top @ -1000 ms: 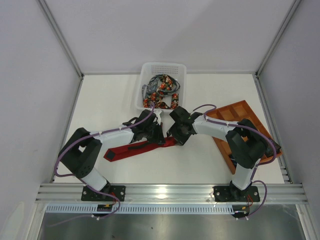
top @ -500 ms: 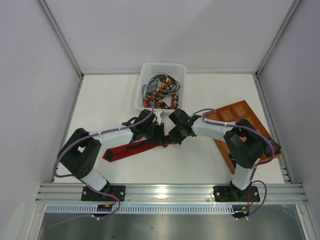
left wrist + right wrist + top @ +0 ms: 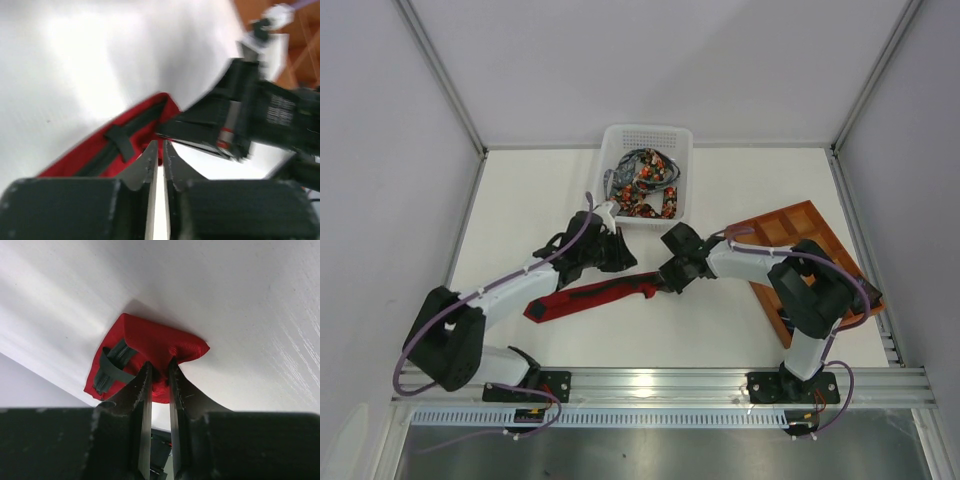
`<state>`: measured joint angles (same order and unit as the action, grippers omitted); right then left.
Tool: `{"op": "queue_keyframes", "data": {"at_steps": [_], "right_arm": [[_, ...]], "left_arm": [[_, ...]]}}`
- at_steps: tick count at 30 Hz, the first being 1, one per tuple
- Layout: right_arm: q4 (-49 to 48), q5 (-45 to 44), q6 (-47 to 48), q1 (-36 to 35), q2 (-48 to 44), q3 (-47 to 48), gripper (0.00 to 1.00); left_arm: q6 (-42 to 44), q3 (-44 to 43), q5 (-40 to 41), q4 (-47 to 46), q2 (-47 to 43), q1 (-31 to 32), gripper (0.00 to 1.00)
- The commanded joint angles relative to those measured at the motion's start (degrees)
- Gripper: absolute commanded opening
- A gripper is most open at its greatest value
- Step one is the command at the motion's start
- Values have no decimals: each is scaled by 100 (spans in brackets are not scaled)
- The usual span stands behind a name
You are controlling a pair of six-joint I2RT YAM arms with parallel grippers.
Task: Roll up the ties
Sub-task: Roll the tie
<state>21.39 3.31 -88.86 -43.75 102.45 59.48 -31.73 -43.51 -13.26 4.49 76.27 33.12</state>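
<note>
Just below the white perforated plastic basket (image 3: 642,170), the plain deep red fabric tie (image 3: 595,296) lies flat on the desk (image 3: 520,200). I've pulled my left tool (image 3: 616,250) off it, nearly closed and empty; my right tool (image 3: 159,371) now pinches its folded end, so rolling can begin.

Left wrist view motion-blurred throughout; red tie (image 3: 135,137) cut off behind own fingers (image 3: 145,165). Patterns of basket ties (image 3: 642,183) too small to resolve. Tray (image 3: 800,225) partly hidden by right arm (image 3: 800,285).
</note>
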Motion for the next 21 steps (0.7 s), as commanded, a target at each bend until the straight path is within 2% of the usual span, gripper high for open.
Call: {"op": "queue_keyframes", "data": {"at_steps": [1,2,8,21], "right_arm": [[-91,38,-263,24,-261,-104,4],[-91,38,-290,24,-287,-112,3],[-284,-67,-676,15,-594,-411,1],[-1268,-470,-1625,-99,-779,-763,0]], "left_arm": [[-97,-62,87,-228,607,-87,11],[-141,-35,34,-421,704,-87,8],[-326,290,-54,-976,1083,-61,2],[-466,826,-1,-1275,1197,194,1]]}}
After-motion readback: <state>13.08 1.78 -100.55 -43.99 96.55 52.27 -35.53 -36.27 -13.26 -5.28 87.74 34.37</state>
